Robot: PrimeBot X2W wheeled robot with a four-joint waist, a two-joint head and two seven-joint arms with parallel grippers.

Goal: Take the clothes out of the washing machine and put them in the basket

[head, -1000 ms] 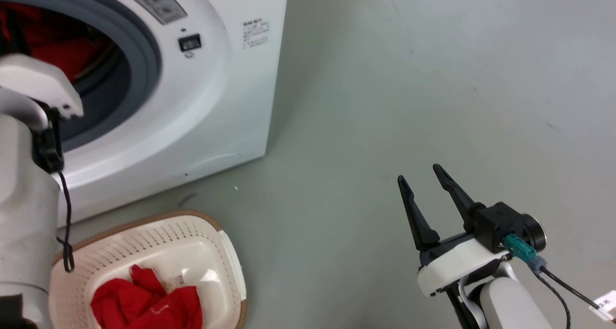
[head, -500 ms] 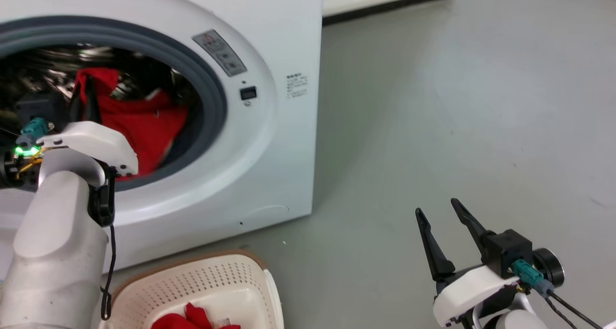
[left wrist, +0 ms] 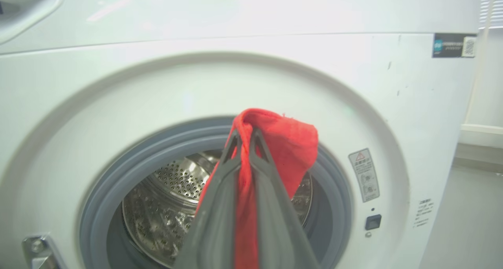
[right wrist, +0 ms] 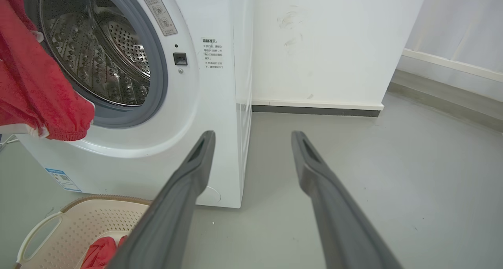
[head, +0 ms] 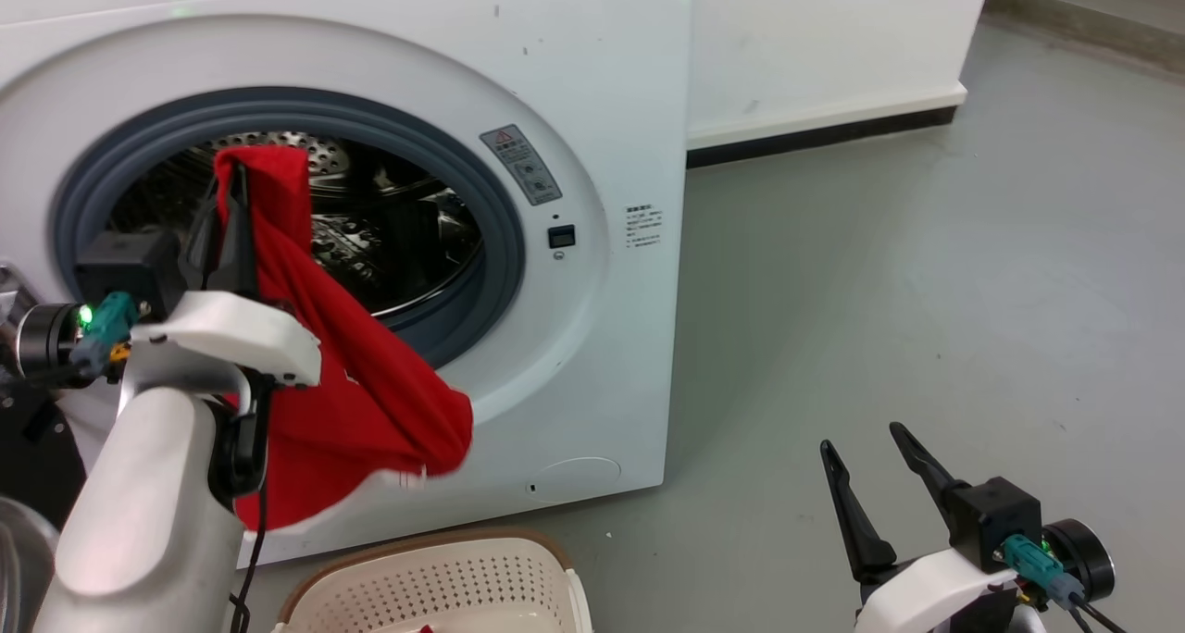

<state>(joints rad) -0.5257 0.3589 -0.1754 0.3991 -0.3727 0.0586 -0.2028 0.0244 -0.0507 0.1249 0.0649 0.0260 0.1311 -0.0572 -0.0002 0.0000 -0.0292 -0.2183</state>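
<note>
Head view crops the washer [head: 592, 152] at the left; its porthole [head: 505, 244] stands open onto a steel drum [head: 389, 235]. Grey floor [head: 926, 291] runs to a white wall [head: 833, 41] with dark skirting. The basket [head: 435, 577], below the porthole, is cut by the bottom edge; the right wrist view shows red cloth [right wrist: 100, 251] inside it. A red garment [head: 370, 402] hangs before the porthole, partly hidden by the left arm [head: 148, 522], pinched in the closed left gripper [left wrist: 245, 132]. The right gripper [head: 861, 436] hovers over the floor, spread wide and holding nothing.
</note>
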